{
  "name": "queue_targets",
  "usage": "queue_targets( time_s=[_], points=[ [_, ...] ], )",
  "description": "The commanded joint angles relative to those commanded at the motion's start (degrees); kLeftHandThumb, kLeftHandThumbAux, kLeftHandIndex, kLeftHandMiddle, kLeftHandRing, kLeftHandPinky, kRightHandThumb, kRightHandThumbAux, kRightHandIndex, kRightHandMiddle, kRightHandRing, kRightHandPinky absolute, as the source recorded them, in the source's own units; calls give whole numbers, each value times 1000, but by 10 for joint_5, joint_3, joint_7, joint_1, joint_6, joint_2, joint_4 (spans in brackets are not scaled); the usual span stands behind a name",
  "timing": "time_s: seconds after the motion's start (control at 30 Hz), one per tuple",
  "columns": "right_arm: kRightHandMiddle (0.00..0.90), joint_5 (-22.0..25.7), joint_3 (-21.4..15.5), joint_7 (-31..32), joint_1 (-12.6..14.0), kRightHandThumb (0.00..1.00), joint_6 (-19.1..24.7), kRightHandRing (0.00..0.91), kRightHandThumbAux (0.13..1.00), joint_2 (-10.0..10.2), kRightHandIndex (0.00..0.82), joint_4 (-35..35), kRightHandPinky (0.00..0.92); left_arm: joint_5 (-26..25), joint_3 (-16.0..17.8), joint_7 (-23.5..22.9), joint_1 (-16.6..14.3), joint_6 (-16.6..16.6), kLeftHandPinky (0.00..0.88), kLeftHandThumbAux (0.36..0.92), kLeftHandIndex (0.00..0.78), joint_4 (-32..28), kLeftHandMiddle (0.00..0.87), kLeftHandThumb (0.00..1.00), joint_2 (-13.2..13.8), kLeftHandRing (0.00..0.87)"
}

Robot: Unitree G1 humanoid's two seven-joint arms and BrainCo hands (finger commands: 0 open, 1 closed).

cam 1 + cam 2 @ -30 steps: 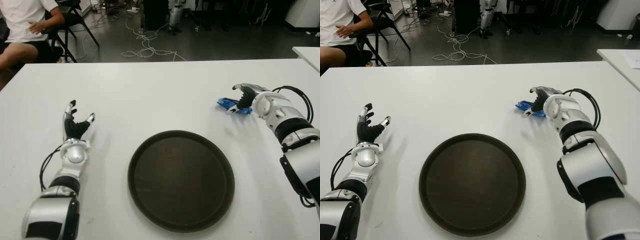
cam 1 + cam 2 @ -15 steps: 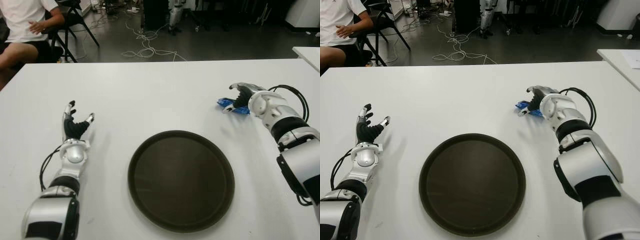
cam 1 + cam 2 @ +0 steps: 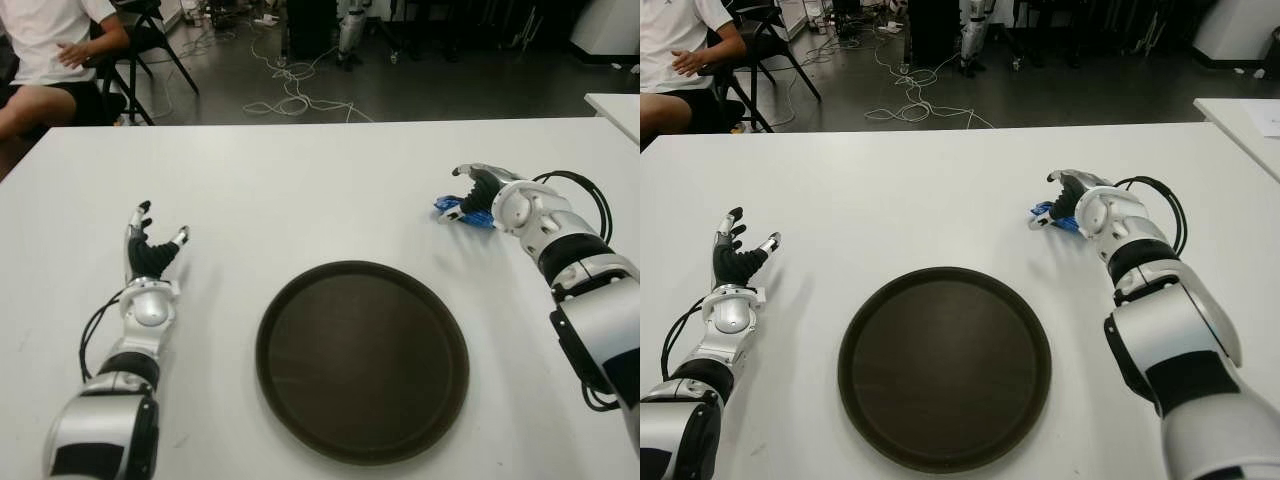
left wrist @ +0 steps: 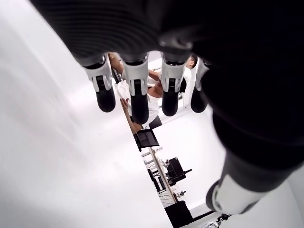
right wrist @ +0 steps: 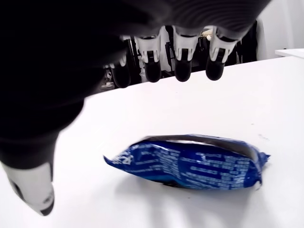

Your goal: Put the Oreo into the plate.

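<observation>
So my right hand (image 3: 478,193) is out over the far right part of the white table (image 3: 300,190), hovering right above the blue Oreo packet (image 5: 190,161). From the wrist camera my fingers (image 5: 183,52) are spread apart above it with the thumb off to one side, and nothing's gripped; the packet is just lying flat on the tabletop under my palm. Can't tell from the head cameras if any fingertip is actually touching the wrapper, it's mostly hidden behind the hand there.

The dark brown round plate (image 3: 362,360) sits in the middle of the table nearer to me, well apart from the packet, with nothing on it.

My left hand (image 3: 150,255) is over on the left side of the plate, fingers loose and splayed, holding nothing.

There's a person (image 3: 45,50) sitting on a chair past the far left corner of the table, and some cables (image 3: 290,85) on the floor back there.
</observation>
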Motion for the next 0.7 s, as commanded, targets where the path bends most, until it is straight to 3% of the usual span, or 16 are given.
queue_targets(
  time_s=[0.33, 0.7],
  points=[
    [18, 13, -15, 5, -2, 0, 10, 7, 632, 4, 17, 1, 0, 9, -6, 12, 0, -1, 99, 733, 80, 1, 117, 0, 2, 117],
    [15, 37, -42, 15, 3, 0, 7, 0, 623, 3, 21, 0, 0, 2, -2, 2, 3, -9, 79, 757, 71, -3, 104, 0, 1, 96]
  ],
)
